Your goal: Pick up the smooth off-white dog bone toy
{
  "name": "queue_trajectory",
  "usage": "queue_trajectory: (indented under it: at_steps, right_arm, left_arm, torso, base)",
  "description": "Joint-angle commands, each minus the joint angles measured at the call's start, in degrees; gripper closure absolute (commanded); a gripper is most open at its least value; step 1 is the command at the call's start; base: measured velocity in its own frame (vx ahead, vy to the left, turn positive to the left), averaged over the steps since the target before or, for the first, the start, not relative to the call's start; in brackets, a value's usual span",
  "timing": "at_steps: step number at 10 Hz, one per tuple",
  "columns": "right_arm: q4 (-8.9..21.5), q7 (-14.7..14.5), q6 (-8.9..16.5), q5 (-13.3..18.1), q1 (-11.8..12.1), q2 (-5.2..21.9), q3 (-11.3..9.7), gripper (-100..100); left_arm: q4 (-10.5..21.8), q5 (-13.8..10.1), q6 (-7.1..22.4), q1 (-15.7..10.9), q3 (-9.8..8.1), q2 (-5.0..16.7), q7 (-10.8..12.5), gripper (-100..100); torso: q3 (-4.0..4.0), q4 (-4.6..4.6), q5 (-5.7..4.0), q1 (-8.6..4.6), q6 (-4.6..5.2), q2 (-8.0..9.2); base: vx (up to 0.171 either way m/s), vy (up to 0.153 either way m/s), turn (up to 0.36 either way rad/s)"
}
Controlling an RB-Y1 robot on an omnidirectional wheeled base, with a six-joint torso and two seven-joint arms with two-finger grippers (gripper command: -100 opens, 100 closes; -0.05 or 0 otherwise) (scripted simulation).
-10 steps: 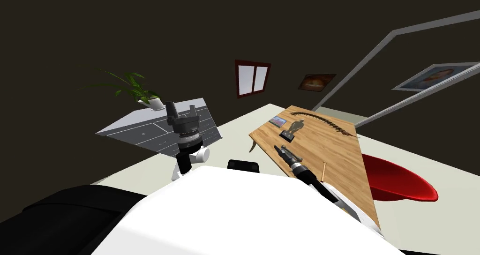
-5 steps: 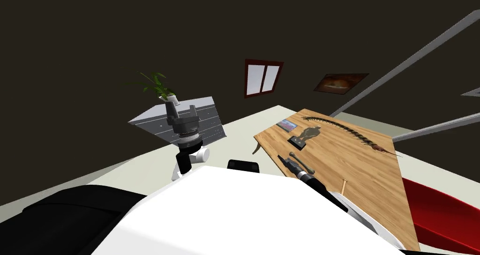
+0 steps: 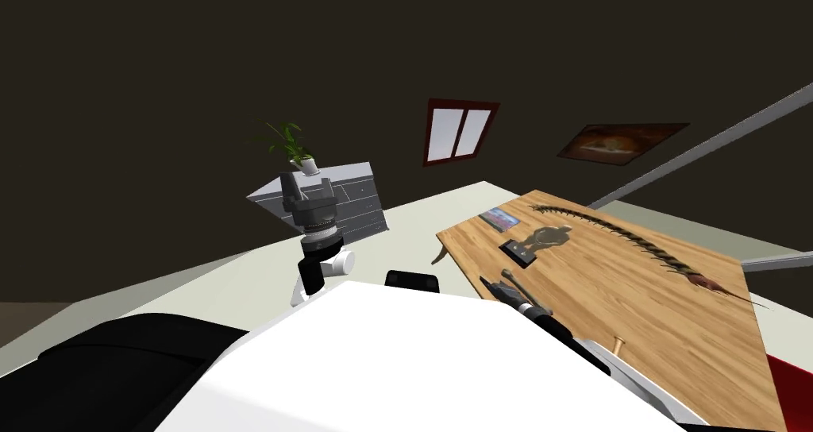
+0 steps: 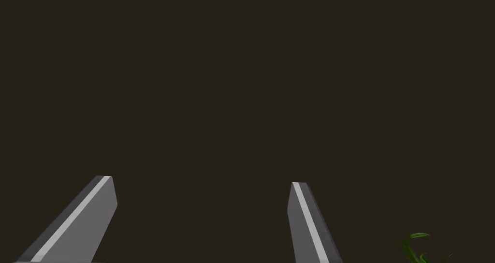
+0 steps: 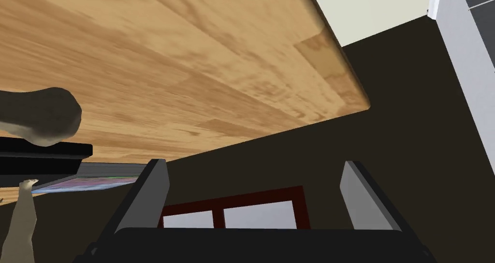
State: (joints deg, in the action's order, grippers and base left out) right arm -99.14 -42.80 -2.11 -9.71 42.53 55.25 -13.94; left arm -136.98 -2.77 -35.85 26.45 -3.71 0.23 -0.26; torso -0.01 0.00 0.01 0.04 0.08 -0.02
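Right tool (image 5: 254, 170) open over the desk (image 5: 193, 71), dog bone toy (image 5: 46, 115) just beside it.
The toy lies outside the tool's spread, empty fingers. It looks dull grey-tan, one knobbed end in sight and the rest cut off. A black-based statuette (image 5: 38, 156) beyond is partly hidden. The raised left tool (image 4: 203, 180) is also open and empty.

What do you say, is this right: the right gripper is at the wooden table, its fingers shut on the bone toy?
Not quite. The right gripper is at the wooden table, but its fingers stand open with nothing between them; the bone toy sits outside them, off to one side. The right wrist view shows this.
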Motion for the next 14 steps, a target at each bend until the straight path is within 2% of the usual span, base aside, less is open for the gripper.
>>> queue_trajectory:
  at_steps: [1,2,3,6,7,11,14]
  right_arm:
    - [2.4,-1.9,1.7,-0.3,0.4,2.3,-0.9,-100]
    - [4.0,-3.6,3.0,-0.5,1.2,4.2,-1.5,-100]
    - [4.0,-3.6,3.0,-0.5,1.2,4.2,-1.5,-100]
    - [8.5,-8.3,6.5,-1.0,3.5,8.9,-3.3,-100]
    - [8.5,-8.3,6.5,-1.0,3.5,9.0,-3.3,-100]
    - [13.3,-13.1,10.3,-1.6,6.1,13.0,-6.2,-100]
    - [15.6,-15.5,12.1,-1.9,7.6,13.9,-8.6,-100]
  left_arm:
    - [0.0,0.0,0.0,0.0,0.0,0.0,0.0,0]
    - [0.0,0.0,0.0,0.0,0.0,0.0,0.0,0]
    - [0.0,0.0,0.0,0.0,0.0,0.0,0.0,0]
    - [0.0,0.0,0.0,0.0,0.0,0.0,0.0,0]
    - [0.0,0.0,0.0,0.0,0.0,0.0,0.0,0]
    - [0.0,0.0,0.0,0.0,-0.01,0.0,0.0,0]
    - [0.0,0.0,0.0,0.0,-0.01,0.0,0.0,0]
  torso:
    - [0.0,0.0,0.0,0.0,0.0,0.0]
    - [-0.02,-0.01,0.01,0.0,-0.04,-0.04]
    - [-0.05,-0.02,0.01,-0.02,-0.02,-0.1]
    - [-0.05,-0.02,0.0,-0.04,-0.04,-0.09]
    - [-0.07,-0.03,0.01,-0.07,-0.01,-0.13]
    - [-0.06,-0.02,-0.03,-0.13,0.03,-0.1]
    - [-0.06,-0.02,-0.04,-0.14,0.02,-0.1]
  base:
    - [0.023,0.005,0.275]
    - [0.043,0.002,0.331]
    - [0.038,-0.009,0.127]
    - [0.039,-0.01,0.297]
    - [0.038,-0.023,0.063]
    - [0.04,-0.033,0.223]
    - [0.037,-0.047,0.169]
